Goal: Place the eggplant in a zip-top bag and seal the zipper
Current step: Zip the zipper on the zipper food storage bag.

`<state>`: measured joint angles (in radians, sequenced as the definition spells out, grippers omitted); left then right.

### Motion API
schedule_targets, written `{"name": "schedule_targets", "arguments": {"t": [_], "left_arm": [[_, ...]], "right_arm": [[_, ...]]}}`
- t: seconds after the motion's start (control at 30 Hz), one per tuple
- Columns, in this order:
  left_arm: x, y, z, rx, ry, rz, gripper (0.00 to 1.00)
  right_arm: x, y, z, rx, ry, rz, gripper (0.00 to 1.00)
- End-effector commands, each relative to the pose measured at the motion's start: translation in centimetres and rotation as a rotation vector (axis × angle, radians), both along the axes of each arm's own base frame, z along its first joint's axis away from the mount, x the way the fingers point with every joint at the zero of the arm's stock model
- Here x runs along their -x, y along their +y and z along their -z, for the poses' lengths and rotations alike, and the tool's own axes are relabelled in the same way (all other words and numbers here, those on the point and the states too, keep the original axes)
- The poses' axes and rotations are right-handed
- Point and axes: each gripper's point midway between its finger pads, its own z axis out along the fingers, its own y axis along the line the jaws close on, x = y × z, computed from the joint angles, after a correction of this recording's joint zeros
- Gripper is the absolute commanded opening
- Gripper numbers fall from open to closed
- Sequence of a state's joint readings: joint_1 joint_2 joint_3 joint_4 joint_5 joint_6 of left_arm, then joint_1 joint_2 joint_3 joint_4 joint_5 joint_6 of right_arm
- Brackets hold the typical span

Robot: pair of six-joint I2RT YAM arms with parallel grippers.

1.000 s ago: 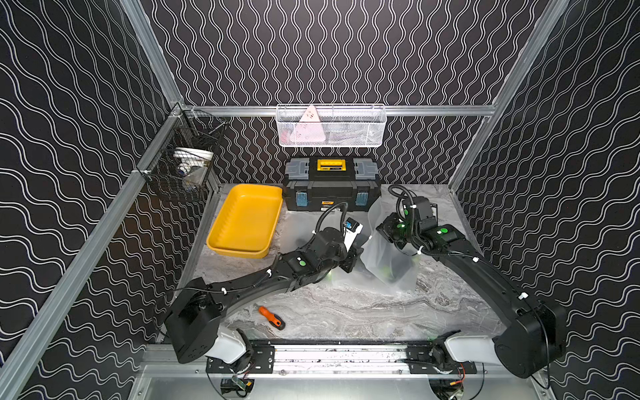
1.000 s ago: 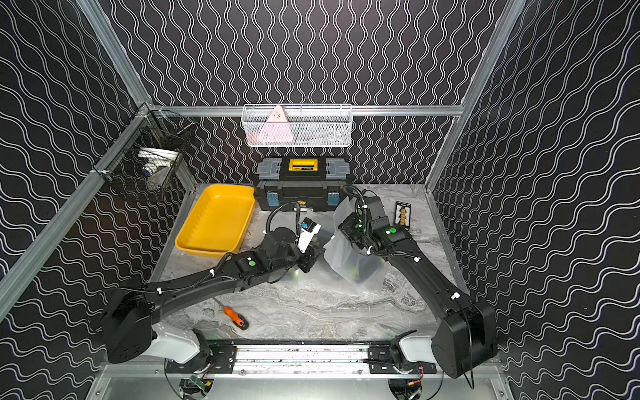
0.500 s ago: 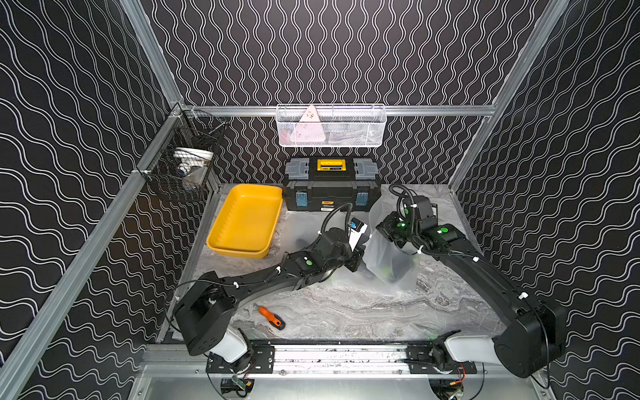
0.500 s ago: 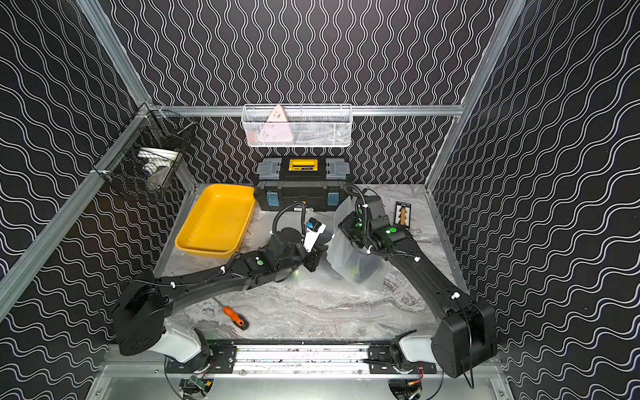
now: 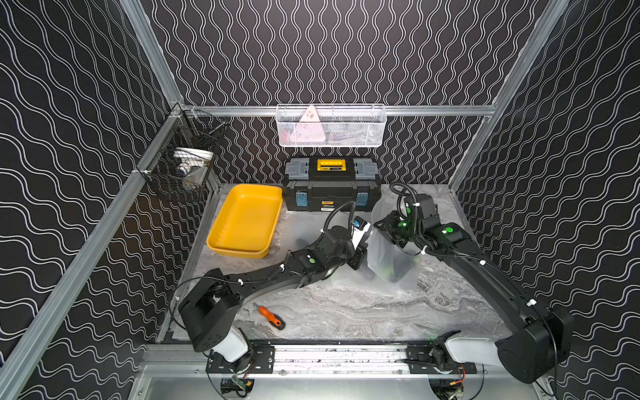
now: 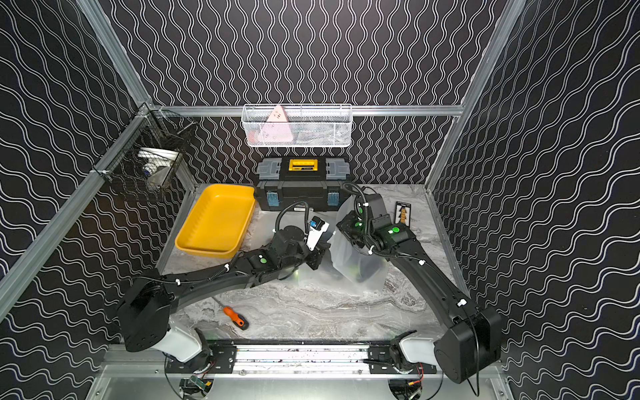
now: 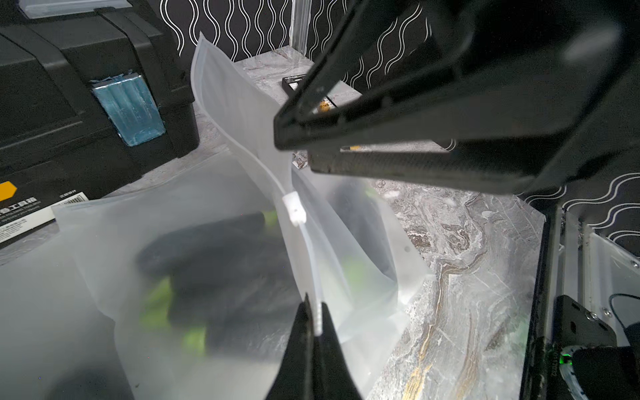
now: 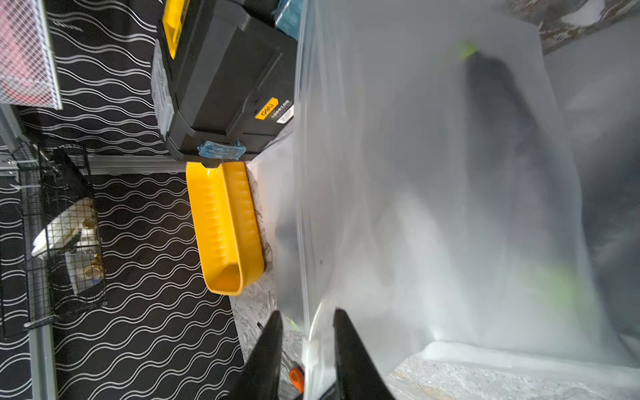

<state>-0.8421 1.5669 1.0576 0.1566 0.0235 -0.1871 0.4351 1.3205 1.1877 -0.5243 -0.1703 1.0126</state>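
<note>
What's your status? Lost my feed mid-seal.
Left gripper shut on bag, at zipper edge. Right gripper open, straddling zipper near slider. Eggplant inside bag, slider partway along. Toolbox stands behind bag.

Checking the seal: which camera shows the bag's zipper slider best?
Left wrist: the white slider sits sharp and unobstructed on the track. Right wrist shows it blurred between the fingers; both top views, too small.

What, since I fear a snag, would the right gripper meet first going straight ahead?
Likely the bag: its zipper edge runs right between the right gripper's open jaws, though depth there is hard to judge.
</note>
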Motion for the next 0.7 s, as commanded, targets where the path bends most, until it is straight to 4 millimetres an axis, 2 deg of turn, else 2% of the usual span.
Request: {"name": "schedule_targets", "arguments": {"t": [0.0, 0.27, 0.3, 0.4, 0.67], "left_arm": [[-0.3, -0.4, -1.0, 0.016, -0.029, 0.008, 0.0], [-0.2, -0.6, -0.6, -0.004, -0.031, 0.018, 0.0], [-0.2, -0.6, -0.6, -0.006, -0.031, 0.019, 0.0], [-0.2, -0.7, -0.6, -0.011, -0.034, 0.025, 0.0], [-0.3, -0.7, -0.3, -0.035, -0.046, 0.023, 0.0]], "right_arm": [[0.3, 0.4, 0.7, -0.001, 0.024, -0.007, 0.28], [0.0, 0.4, 0.7, 0.027, 0.025, -0.011, 0.27], [0.5, 1.3, 0.8, 0.033, 0.031, -0.039, 0.26], [0.5, 1.4, 1.2, 0.046, 0.044, -0.052, 0.26], [0.7, 1.0, 1.9, 0.108, 0.073, -0.069, 0.23]]}}
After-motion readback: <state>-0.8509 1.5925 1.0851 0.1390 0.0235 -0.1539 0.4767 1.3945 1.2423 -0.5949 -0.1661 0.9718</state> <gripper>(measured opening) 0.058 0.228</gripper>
